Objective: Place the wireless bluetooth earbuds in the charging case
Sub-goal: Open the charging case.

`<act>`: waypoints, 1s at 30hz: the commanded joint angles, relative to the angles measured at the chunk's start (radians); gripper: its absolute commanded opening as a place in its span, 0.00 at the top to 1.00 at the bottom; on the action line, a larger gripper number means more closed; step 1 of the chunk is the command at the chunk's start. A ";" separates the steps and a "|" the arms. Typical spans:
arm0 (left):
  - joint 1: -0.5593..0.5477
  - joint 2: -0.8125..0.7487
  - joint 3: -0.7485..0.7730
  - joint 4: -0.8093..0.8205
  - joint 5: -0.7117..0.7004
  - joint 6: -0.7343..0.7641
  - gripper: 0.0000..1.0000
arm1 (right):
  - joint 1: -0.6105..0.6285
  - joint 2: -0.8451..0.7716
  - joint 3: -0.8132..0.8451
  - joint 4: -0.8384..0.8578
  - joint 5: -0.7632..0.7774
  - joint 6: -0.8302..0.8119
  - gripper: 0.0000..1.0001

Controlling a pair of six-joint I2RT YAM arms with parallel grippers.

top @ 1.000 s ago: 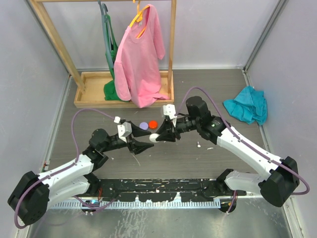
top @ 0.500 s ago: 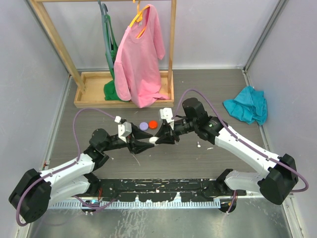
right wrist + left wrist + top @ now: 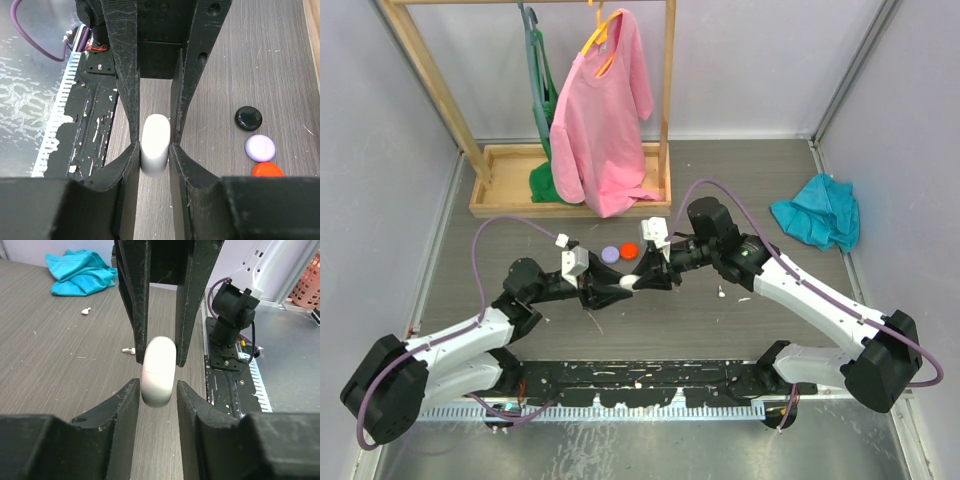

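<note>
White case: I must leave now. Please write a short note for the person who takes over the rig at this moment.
Right claw: shut on the white case.
Left claw: around the same case; grip unclear.
Buds: two white ones lie loose on the table.
Done: case is held, lid closed.
Left: open the case, pick up the buds, put them in.

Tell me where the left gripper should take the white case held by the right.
Grip the white case by its free rounded end, the half sticking out of the right gripper. Bring the left gripper in end-on from the opposite side, squeezing the same two sides.
</note>
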 commanded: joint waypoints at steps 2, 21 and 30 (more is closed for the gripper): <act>0.004 -0.006 0.050 0.079 0.024 -0.011 0.73 | 0.009 -0.011 0.047 0.024 0.017 -0.005 0.89; 0.004 -0.108 -0.032 0.096 0.009 0.103 1.00 | 0.024 -0.067 0.007 0.086 0.150 0.020 0.45; 0.003 -0.175 -0.049 0.021 0.009 0.154 1.00 | 0.025 -0.123 0.002 0.154 0.258 0.100 0.42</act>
